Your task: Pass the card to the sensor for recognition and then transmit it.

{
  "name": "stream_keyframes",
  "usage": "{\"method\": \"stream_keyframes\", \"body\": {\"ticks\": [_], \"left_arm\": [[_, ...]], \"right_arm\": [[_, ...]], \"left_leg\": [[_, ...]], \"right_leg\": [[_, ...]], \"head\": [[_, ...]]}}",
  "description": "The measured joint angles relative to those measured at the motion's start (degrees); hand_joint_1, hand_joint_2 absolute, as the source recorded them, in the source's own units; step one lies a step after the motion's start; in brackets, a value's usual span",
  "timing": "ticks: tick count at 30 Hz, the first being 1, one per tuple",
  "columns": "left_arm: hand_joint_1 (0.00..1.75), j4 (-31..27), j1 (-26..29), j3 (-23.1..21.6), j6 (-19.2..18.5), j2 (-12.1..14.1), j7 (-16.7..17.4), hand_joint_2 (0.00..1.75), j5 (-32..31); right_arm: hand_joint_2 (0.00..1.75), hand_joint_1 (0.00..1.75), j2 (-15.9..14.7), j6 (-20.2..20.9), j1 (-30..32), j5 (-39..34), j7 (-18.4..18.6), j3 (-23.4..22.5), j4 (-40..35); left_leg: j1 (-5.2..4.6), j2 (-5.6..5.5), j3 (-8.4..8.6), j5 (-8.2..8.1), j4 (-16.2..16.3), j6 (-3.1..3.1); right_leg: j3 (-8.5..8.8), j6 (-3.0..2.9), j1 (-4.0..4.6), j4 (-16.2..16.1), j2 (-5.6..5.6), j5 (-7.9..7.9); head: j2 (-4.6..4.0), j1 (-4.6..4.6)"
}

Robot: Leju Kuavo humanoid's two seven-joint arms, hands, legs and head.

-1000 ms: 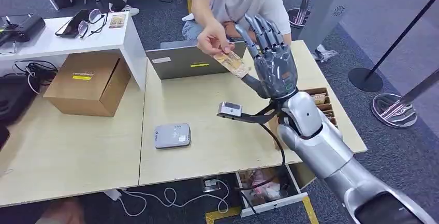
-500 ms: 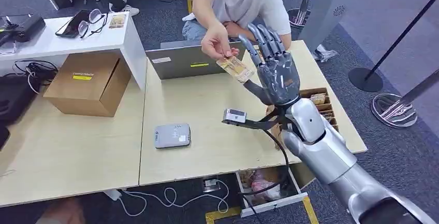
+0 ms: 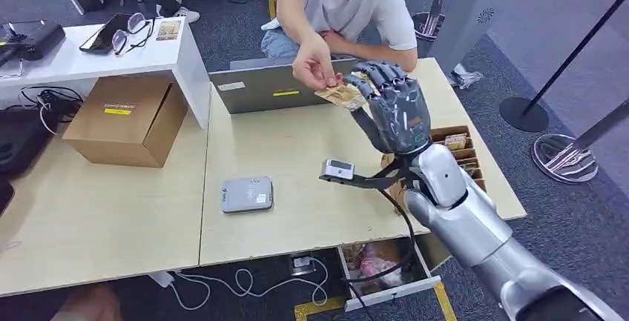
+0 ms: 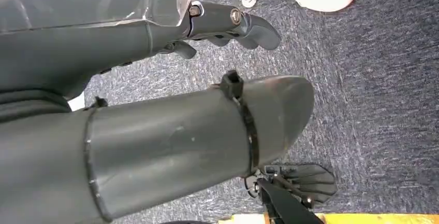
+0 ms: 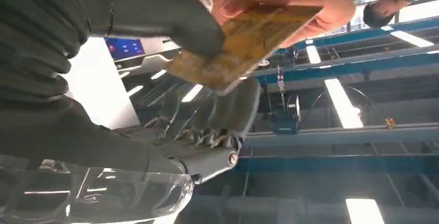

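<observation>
Up near the far edge of the table (image 3: 311, 224), one yellowish card (image 3: 341, 96) held flat in the air, long axis running from the person's hand (image 3: 315, 69) toward the right hand (image 3: 397, 110). Gripped at one end by the right hand, thumb pressed on its face, pinched at the other by the person. One grey sensor (image 3: 247, 193) lying flat toward the near edge. Left hand (image 4: 228, 22) hanging over carpet, fingers open, holding nothing.
</observation>
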Motion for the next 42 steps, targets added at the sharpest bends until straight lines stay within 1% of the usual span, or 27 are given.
{"method": "stream_keyframes", "body": {"ticks": [21, 32, 37, 42], "left_arm": [[0.00, 0.0, 0.0, 0.0, -0.1, 0.0, 0.0, 0.00, 0.0], [0.00, 0.0, 0.0, 0.0, 0.0, 0.0, 0.0, 0.00, 0.2], [0.00, 0.0, 0.0, 0.2, 0.0, 0.0, 0.1, 0.00, 0.1], [0.00, 0.0, 0.0, 0.5, -0.2, 0.0, -0.1, 0.00, -0.2]], "right_arm": [[1.75, 1.75, -0.2, 0.4, 0.0, -0.2, 0.0, -0.1, -0.5], [1.75, 1.75, -0.2, 0.7, -0.9, -1.8, -1.2, 0.0, -0.4], [1.75, 1.75, -0.2, 0.0, -0.9, -3.6, -1.9, 0.0, -0.9], [1.75, 1.75, -0.5, 0.3, 0.4, -6.5, -3.2, 0.0, -4.5]], "left_leg": [[0.01, 0.00, -0.01, 0.00, 0.0, 0.00], [0.01, 0.00, -0.02, 0.00, 0.0, 0.00], [0.01, 0.00, -0.01, 0.00, 0.0, 0.00], [0.01, 0.00, 0.00, 0.00, 0.0, 0.00]], "right_leg": [[0.00, 0.00, 0.00, 0.0, 0.00, 0.00], [0.01, 0.00, 0.00, 0.0, -0.01, 0.00], [0.00, 0.00, 0.00, 0.0, -0.01, 0.00], [-0.01, 0.00, 0.00, 0.0, 0.00, 0.00]], "head": [[0.00, 0.00], [0.00, 0.00], [0.00, 0.00], [0.00, 0.00]]}}
